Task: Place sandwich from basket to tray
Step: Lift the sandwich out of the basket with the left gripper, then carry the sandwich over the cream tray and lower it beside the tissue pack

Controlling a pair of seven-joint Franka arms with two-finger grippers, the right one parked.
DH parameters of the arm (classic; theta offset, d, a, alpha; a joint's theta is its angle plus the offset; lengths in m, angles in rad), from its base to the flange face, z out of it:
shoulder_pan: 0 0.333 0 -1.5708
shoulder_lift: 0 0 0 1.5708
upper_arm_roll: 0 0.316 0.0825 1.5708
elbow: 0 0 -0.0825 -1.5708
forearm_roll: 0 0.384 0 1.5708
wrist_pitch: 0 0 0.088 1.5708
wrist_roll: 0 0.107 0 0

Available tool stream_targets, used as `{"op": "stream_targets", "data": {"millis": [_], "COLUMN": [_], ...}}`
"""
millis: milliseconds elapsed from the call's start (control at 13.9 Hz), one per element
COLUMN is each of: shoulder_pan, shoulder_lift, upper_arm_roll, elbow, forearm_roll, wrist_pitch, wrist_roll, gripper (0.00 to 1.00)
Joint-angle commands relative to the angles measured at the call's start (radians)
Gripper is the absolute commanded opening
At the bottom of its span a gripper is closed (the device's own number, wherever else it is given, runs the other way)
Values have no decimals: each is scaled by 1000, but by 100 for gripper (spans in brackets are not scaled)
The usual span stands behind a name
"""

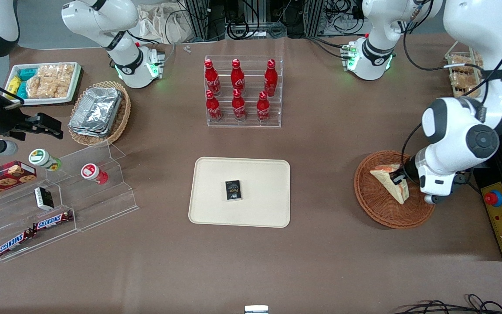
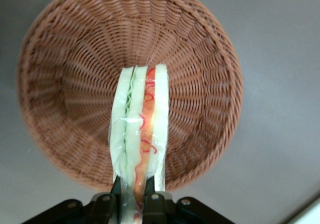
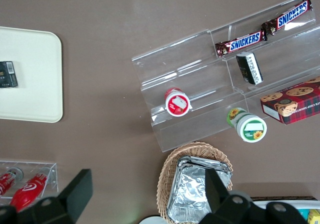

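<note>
The sandwich (image 1: 389,180) is a wrapped triangular wedge with red-orange and green filling (image 2: 141,129). It stands on edge over the reddish-brown wicker basket (image 1: 375,205), whose woven bowl (image 2: 75,64) spreads under it. My left gripper (image 1: 398,177) is shut on the sandwich, with both fingers pressed against the bread faces near one corner (image 2: 132,198). Whether the wedge touches the basket floor, I cannot tell. The cream-beige tray (image 1: 216,209) lies flat at the table's middle, toward the parked arm's end from the basket.
A small black box (image 1: 233,190) lies on the tray. A clear rack of red bottles (image 1: 242,91) stands farther from the front camera than the tray. A black control box with a red button (image 1: 493,198) sits beside the basket. Clear snack steps (image 1: 59,196) and a foil-container basket (image 1: 98,111) sit toward the parked arm's end.
</note>
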State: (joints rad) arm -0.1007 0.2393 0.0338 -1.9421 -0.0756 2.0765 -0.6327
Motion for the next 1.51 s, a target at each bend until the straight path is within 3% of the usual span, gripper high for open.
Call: {"op": "stream_targets", "data": {"millis": [0,288,505,865,1225,1441], "shoulder_pan": [-10,-10,-10,-26,-178,-223], "shoulder_lift": [-23,-22,-20,37,175,320], "upper_arm_roll": [-3,-64,-185,-394,-408,-408], "elbow": [135,314,371,371,377,475], "forearm_roll": [-6,-4,-3,46,134,200], "wrist_pitch": [-198,-399,-454,-374,-185,-139], "wrist_roll": [4,7,8,45,30,28], "gripper": [0,0,0,0,0,0]}}
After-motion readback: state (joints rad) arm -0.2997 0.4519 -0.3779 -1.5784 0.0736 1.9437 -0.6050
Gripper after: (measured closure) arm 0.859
